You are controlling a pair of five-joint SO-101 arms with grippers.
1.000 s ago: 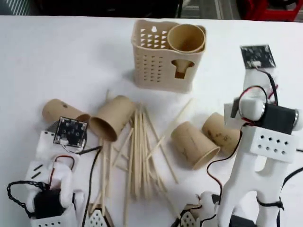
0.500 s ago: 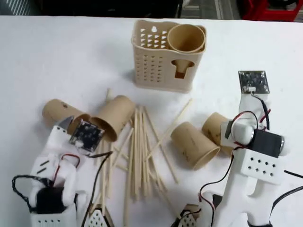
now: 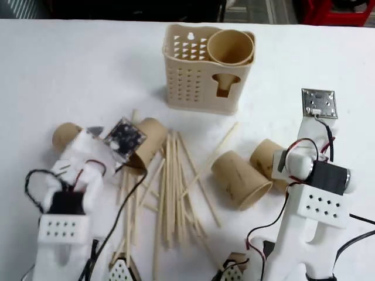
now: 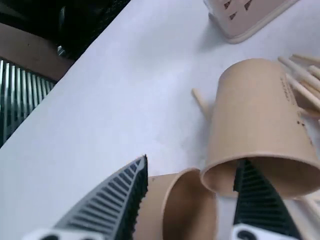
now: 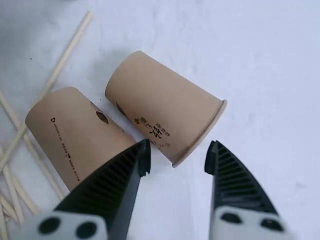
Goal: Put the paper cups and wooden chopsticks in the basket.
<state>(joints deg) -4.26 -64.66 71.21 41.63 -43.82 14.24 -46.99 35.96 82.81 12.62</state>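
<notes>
White tabletop, smooth and matte, carries everything.

Right arm: white printed body, black servo, red and black wires. It rises from the near edge, wrist bent down over the right-hand pair of cups. Right jaws released, black ribbed fingers spread. In the right wrist view they hover either side of the rolled rim of the farther right cup, apparently not touching it.

Left arm: same build, leaning forward from the near left corner, with the wrist tipped toward the two left cups. Left jaws also released and spread wide. One finger sits outside the leftmost cup, the other at the mouth rim of the cup beside it. Cannot tell whether it touches.

Basket: cream plastic, boxy with rounded corners, walls perforated in a grid. It stands upright toward the back of the tabletop. One paper cup stands upright in its right compartment.

Four more paper cups lie on their sides, tan kraft paper, tapered, with rolled rims. The two on the left have their mouths close together. The nearer right cup lies alongside the farther one, touching it.

Wooden chopsticks: thin pale sticks, a loose heap fanned roughly lengthwise between the two cup pairs, some crossing. The second left cup rests against the heap's edge. One stick lies diagonally toward the basket, near the right cups.
</notes>
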